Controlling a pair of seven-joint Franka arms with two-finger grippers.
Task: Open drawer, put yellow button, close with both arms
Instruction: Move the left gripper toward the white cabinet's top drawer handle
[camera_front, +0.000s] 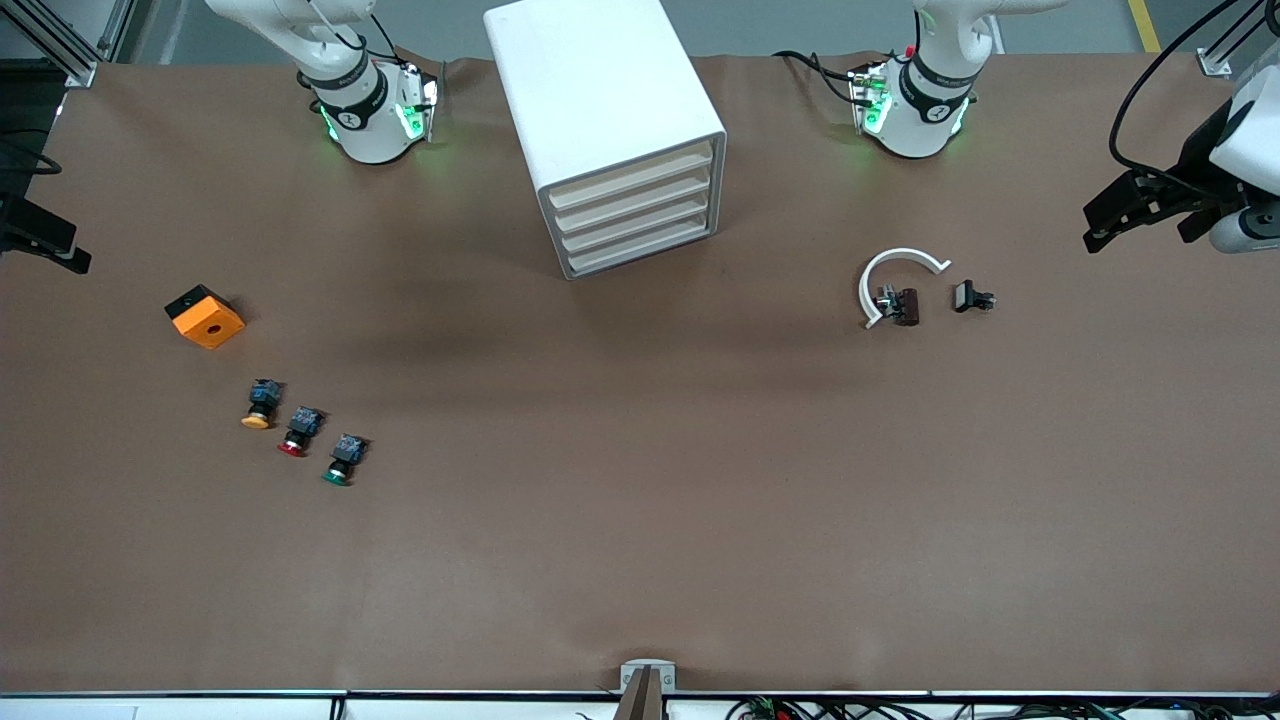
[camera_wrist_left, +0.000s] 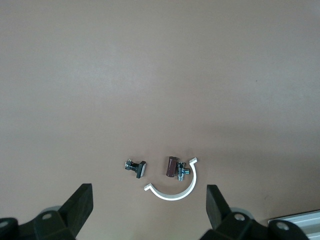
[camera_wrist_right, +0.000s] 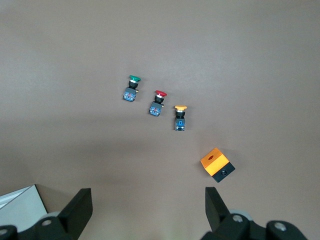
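Drawer shut, both arms parked: opening step not yet begun

Front view. Cabinet (camera_front: 605, 125) is a white boxy shell, smooth and matte, standing between the two arm bases on the brown surface (camera_front: 640, 520). The drawer (camera_front: 630, 180), topmost of four shallow cream fronts, sits flush and closed. The yellow button (camera_front: 259, 404) lies on its side toward the right arm's end, nearer the camera than the cabinet: rounded yellow-orange cap, black neck, blue-grey block. Beside it, in a diagonal row, the red button (camera_front: 297, 432) and green button (camera_front: 343, 461). An orange box (camera_front: 205, 316) with a round hole lies just beside the row. Toward the left arm's end: a white curved clip (camera_front: 893, 279), a brown part (camera_front: 905, 306), a small black part (camera_front: 970, 297). Left gripper (camera_front: 1115, 215) hangs at the table's edge there; right gripper is at the opposite edge.

Left wrist view. Left gripper (camera_wrist_left: 150, 207) spread wide, empty, over the clip and small parts.

Right wrist view. Right gripper (camera_wrist_right: 149, 210) also spread, empty, over the three buttons.

Judgement: the fronts are thin and close-stacked, so a finger should catch only the top lip and pull straight out along the cabinet's angled axis; the light shell may slide, so bracing with the second arm seems wise.
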